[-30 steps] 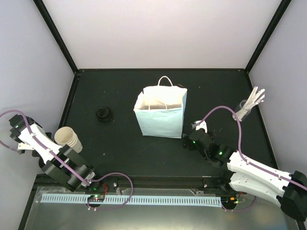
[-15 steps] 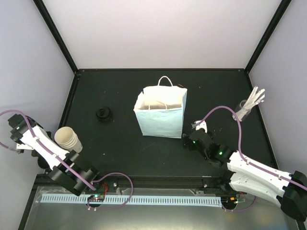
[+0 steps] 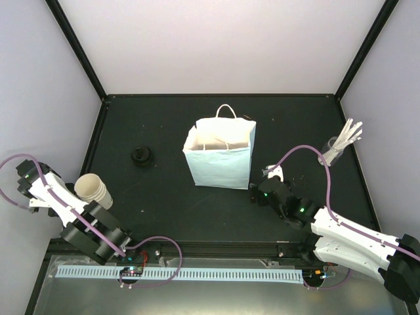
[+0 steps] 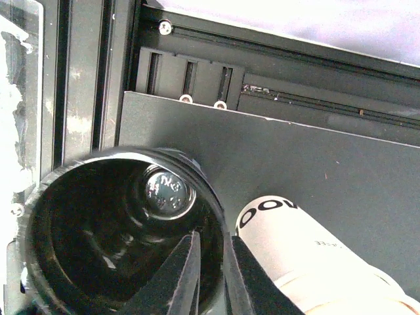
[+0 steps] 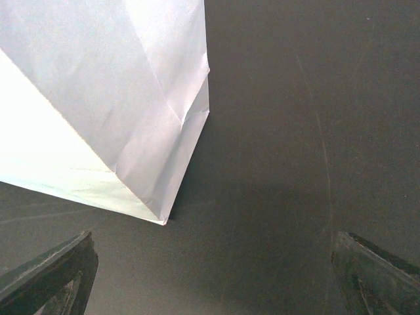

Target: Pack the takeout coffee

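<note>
The left gripper [image 4: 213, 248] holds its 2 fingers [image 4: 184, 279] close together, with only a thin dark gap between them. A big black hollow round shape [image 4: 111, 249] lies straight behind that gap. I cannot tell whether the fingers pinch its rim or merely pass in front of it, nor whether it is a lid or part of the arm. Just beside the right-hand finger are the nested cream paper cups [image 4: 302, 252], on the table [image 4: 315, 157] near its near-left corner. There the bolted frame rails [image 4: 190, 72] and a scratched metal sheet [image 4: 20, 131] close it in, leaving little room on that side. The right gripper [image 5: 211, 262] is spread wide with nothing between its fingers [image 5: 49, 279]. The bottom corner of the light-blue paper bag [image 5: 118, 98] stands just ahead, toward the left finger, with bare table to the right. Only the top view shows 1 black lid [image 3: 141, 156], alone and well apart from cups and bag. It also shows the bag upright and open-mouthed at mid-table, a glass of white sticks [image 3: 338, 147] by the right edge, and the lid on the table between the bag and the left edge. The finger gaps show in the wrist views alone.
</note>
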